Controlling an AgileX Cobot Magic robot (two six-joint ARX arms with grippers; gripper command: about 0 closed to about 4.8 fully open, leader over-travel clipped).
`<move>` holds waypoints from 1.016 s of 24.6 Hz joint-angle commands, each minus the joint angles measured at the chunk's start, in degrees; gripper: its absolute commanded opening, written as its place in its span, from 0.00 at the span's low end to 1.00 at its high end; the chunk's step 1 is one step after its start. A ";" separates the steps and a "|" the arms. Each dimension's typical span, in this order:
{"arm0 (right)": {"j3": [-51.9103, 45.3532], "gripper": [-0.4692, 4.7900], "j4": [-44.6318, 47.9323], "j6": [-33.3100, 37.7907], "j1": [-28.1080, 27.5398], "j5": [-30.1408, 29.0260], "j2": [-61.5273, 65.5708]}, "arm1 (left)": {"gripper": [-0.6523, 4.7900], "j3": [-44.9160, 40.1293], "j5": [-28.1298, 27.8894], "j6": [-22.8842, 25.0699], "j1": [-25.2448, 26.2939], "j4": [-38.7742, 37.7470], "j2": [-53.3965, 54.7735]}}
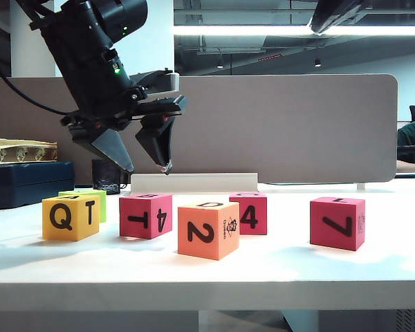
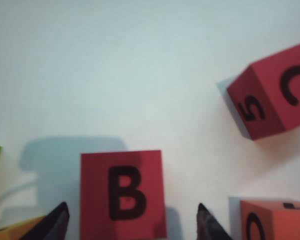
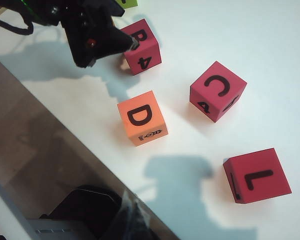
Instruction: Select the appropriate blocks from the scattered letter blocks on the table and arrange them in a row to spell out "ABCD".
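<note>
Hanging above the B cube [image 2: 122,192], the left gripper [image 1: 142,159] stood spread and empty; the cube sat on the table [image 1: 277,266] beside the orange cube [image 1: 208,229]. Right gripper closed.

The yellow block [image 1: 70,217] at the exterior view's left shows Q and T. The pink-red block [image 1: 146,215] beside it reads T and 4, with B on top [image 2: 123,195]. The orange block [image 1: 208,229] shows 2, and D on top [image 3: 141,118]. Behind it, a pink-red block [image 1: 249,213] shows 4, topped with C [image 3: 218,91]. The far-right pink-red block [image 1: 337,222] shows 7, with L on top [image 3: 257,175].
</note>
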 commanded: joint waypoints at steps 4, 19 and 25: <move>0.33 0.09 0.20 0.04 1.20 -0.09 -0.20 | 0.80 0.15 -0.59 -0.48 1.29 1.14 0.96; 0.35 0.09 0.09 0.04 2.75 0.17 -0.17 | 0.84 0.15 -0.44 -4.15 1.31 2.38 6.14; 0.35 0.09 0.09 0.04 2.75 0.17 -0.17 | 0.72 0.15 -0.37 -4.52 1.29 -0.79 6.16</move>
